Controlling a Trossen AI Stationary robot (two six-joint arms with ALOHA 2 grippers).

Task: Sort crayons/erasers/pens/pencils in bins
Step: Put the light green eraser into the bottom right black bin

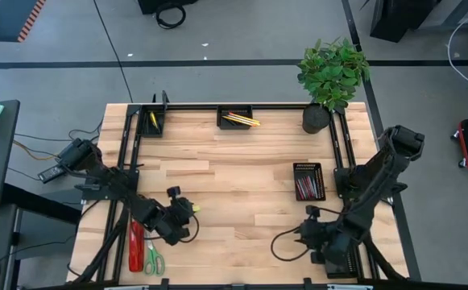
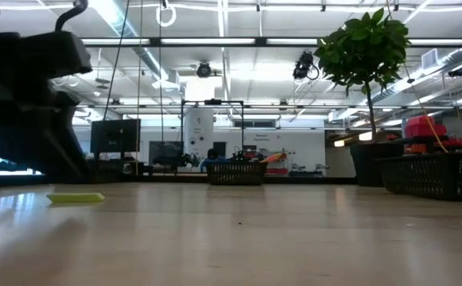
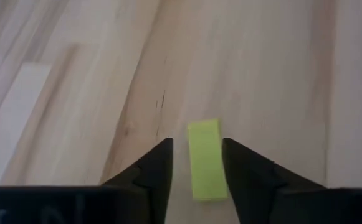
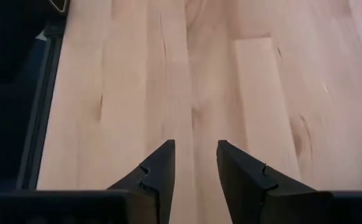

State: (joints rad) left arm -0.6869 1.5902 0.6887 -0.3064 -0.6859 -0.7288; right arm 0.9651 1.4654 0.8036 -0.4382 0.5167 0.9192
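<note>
A neon yellow-green eraser [image 3: 205, 158] lies flat on the wooden table near its front left; it also shows in the high view [image 1: 195, 208] and the low view [image 2: 75, 198]. My left gripper [image 3: 197, 146] hangs open just over it, one finger on either side, touching nothing. My right gripper [image 4: 195, 146] is open over bare wood near the front right [image 1: 304, 228], with nothing between its fingers. Four black mesh bins show: one at the far left [image 1: 155, 121], one at the far middle holding yellow pencils [image 1: 237, 118], one at the right with red and dark sticks [image 1: 308, 180], and one at the front right under my right arm.
A red stapler [image 1: 137, 246] and green-handled scissors [image 1: 153, 259] lie at the front left, beside my left arm. A potted plant [image 1: 316, 118] stands at the far right corner. A black frame rail [image 1: 217, 105] runs round the table. Bare wood lies in the middle.
</note>
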